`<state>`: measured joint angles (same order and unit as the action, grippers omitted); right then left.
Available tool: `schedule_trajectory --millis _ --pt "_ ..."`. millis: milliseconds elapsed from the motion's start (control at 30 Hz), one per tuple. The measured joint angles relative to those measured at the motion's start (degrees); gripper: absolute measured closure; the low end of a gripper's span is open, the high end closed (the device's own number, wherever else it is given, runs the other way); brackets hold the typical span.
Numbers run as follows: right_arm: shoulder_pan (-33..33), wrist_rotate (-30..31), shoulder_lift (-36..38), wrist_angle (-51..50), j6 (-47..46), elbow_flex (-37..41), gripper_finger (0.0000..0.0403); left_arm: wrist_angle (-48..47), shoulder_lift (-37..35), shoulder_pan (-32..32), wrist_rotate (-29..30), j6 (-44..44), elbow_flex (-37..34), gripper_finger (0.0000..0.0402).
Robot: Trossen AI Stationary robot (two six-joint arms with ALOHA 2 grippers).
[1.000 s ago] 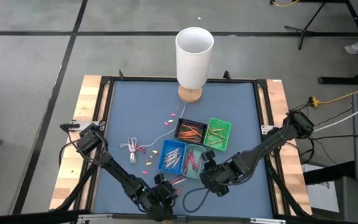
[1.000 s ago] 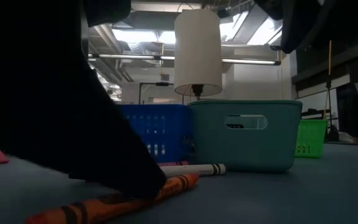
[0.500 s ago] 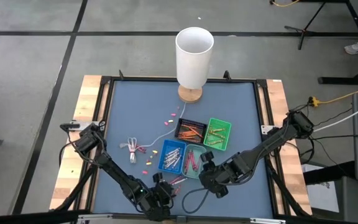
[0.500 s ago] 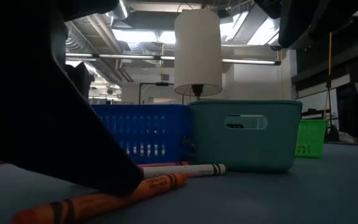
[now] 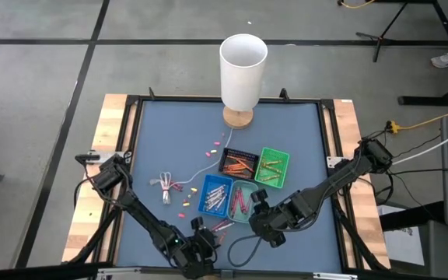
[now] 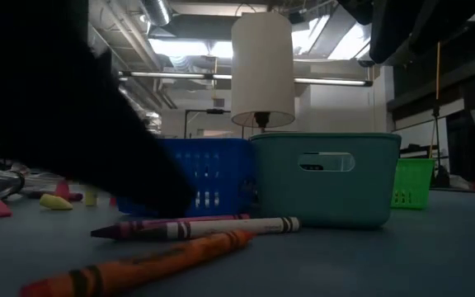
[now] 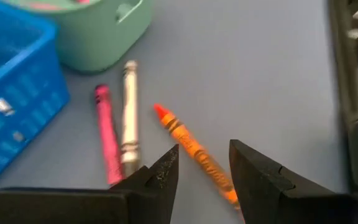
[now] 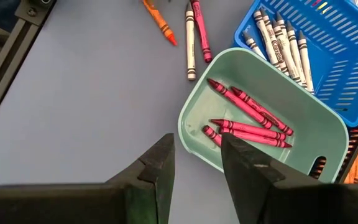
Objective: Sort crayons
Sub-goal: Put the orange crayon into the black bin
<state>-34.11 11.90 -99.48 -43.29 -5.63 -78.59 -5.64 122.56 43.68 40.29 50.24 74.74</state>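
Left hand (image 7: 204,163) low over the tabletop (image 5: 169,132) near its front edge, fingers spread and holding nothing, an orange crayon (image 7: 194,152) lying flat between and just ahead of the fingertips. Beside that crayon, a pink crayon (image 7: 106,134) and a white crayon (image 7: 128,116) side by side, touching or nearly so, all three loose on the tabletop just in front of the teal tray (image 7: 98,28) and the blue tray (image 7: 11,93).

Right hand (image 8: 196,163) poised above the near rim of the teal tray (image 8: 263,121), fingers parted with nothing between them. Inside that tray, several red and pink crayons (image 8: 250,115) lying crosswise on the bottom. Next to it, touching, the blue tray (image 8: 328,56) filled with white crayons (image 8: 278,40) laid roughly parallel.

Farther back toward the middle of the tabletop, a black tray (image 5: 238,162) with orange crayons and a green tray (image 5: 273,167) alongside it. Toward the left edge, a thin white cord (image 5: 201,167) with a bundled end, plus a scatter of small pink and yellow bits (image 5: 183,196). At the rear edge, a white lamp (image 5: 242,71) on a round wooden base.
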Motion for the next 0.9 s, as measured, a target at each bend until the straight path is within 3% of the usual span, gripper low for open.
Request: schedule_trajectory --millis 900 --pt "-0.01 -0.01 0.0 0.09 0.0 -0.03 0.0274 4.08 3.55 0.6 -2.19 0.13 2.27 0.0277"
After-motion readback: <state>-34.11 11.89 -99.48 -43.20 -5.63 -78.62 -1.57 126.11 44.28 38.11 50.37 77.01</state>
